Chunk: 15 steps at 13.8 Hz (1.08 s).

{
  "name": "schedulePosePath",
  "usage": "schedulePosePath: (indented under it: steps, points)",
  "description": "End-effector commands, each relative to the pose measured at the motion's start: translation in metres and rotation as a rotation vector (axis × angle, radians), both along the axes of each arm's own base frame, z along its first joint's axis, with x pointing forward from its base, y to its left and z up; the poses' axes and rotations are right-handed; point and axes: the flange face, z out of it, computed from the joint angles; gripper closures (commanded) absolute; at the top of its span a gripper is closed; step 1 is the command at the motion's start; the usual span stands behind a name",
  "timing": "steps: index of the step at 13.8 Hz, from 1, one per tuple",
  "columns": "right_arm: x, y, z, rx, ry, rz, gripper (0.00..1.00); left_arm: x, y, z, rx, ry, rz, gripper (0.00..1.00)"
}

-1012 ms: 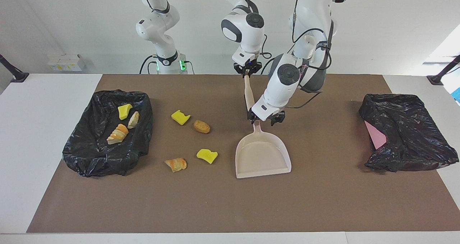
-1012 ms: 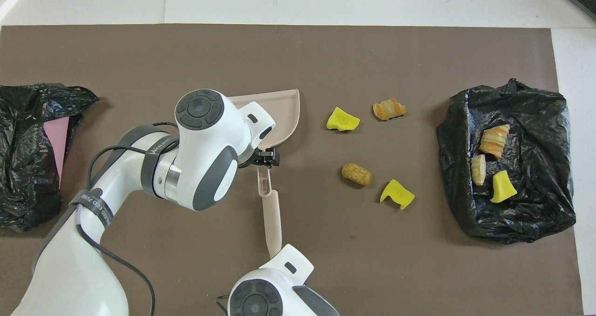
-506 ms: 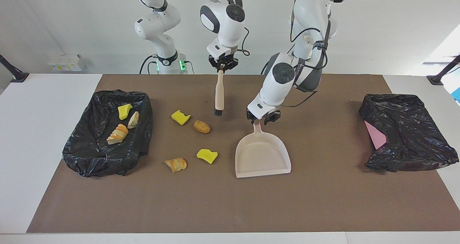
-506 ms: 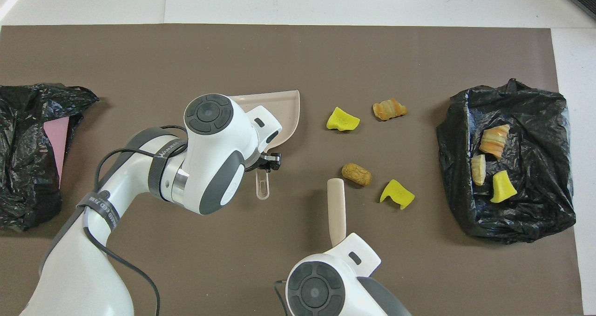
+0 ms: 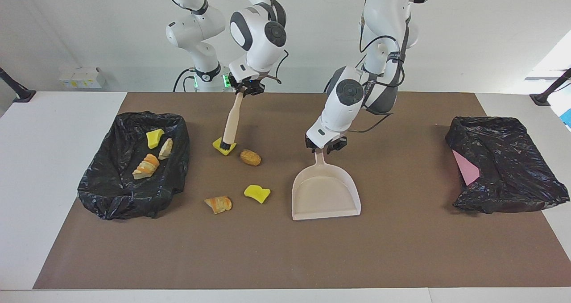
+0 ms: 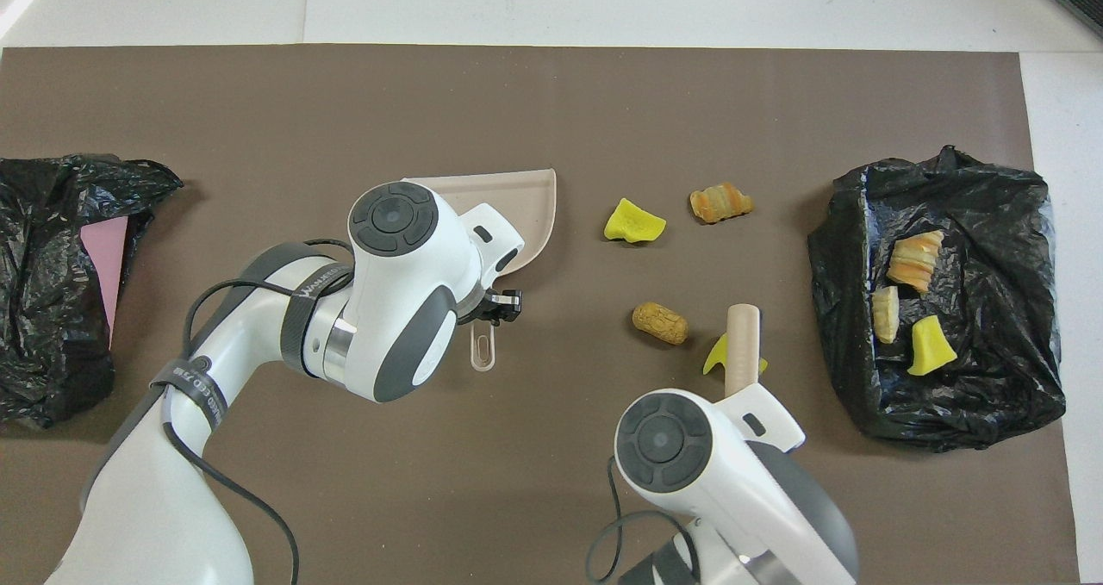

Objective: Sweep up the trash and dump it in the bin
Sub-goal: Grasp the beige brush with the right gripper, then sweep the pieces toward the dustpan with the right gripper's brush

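My right gripper (image 5: 244, 89) is shut on the top of a beige brush (image 5: 232, 121). The brush hangs tilted, and its dark bristles sit at a yellow chunk of trash (image 5: 219, 144). Several more trash pieces lie on the brown mat: a brown bread bit (image 5: 250, 157), a yellow chunk (image 5: 257, 193) and a croissant bit (image 5: 218, 204). The beige dustpan (image 5: 325, 196) rests flat on the mat. My left gripper (image 5: 324, 146) is down around the dustpan's handle (image 6: 483, 352). The bin (image 5: 111, 191), lined with a black bag, holds three pieces of trash.
A second black bag (image 5: 504, 169) with something pink inside sits at the left arm's end of the mat. The left arm's wrist covers part of the dustpan (image 6: 526, 193) in the overhead view. White table borders the brown mat (image 5: 401, 249).
My right gripper has carried the brush from beside the dustpan's handle toward the bin, and it now stands over the yellow chunk. My left gripper has settled slightly along the dustpan's handle.
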Motion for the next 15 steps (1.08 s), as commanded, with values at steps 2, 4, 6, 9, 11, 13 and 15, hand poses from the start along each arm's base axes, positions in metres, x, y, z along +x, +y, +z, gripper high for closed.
schedulePosePath:
  steps: [2, 4, 6, 9, 11, 13, 15]
  points:
    - [0.012, -0.056, -0.015, -0.079, -0.012, -0.093, 1.0, -0.007, 0.0, 0.002, -0.016, -0.012, -0.024, 1.0]
    - [0.014, -0.072, -0.025, -0.05, -0.017, -0.126, 1.0, -0.004, 0.004, 0.007, -0.016, -0.021, -0.057, 1.0]
    - [0.017, -0.081, -0.033, 0.028, -0.017, -0.137, 1.0, 0.002, 0.018, 0.016, -0.016, -0.023, -0.116, 1.0]
    - [0.028, -0.077, -0.064, 0.096, 0.007, -0.146, 1.0, 0.022, 0.059, 0.029, -0.017, -0.049, -0.31, 1.0]
    - [0.035, -0.062, -0.069, 0.196, -0.02, -0.168, 1.0, 0.023, 0.071, 0.036, -0.001, -0.048, -0.369, 1.0]
    - [0.035, -0.041, -0.077, 0.233, -0.004, -0.16, 1.0, 0.023, 0.076, 0.04, 0.022, -0.057, -0.462, 1.0]
    - [0.059, -0.011, -0.062, 0.314, -0.013, -0.188, 1.0, 0.03, 0.102, 0.041, 0.005, -0.04, -0.606, 1.0]
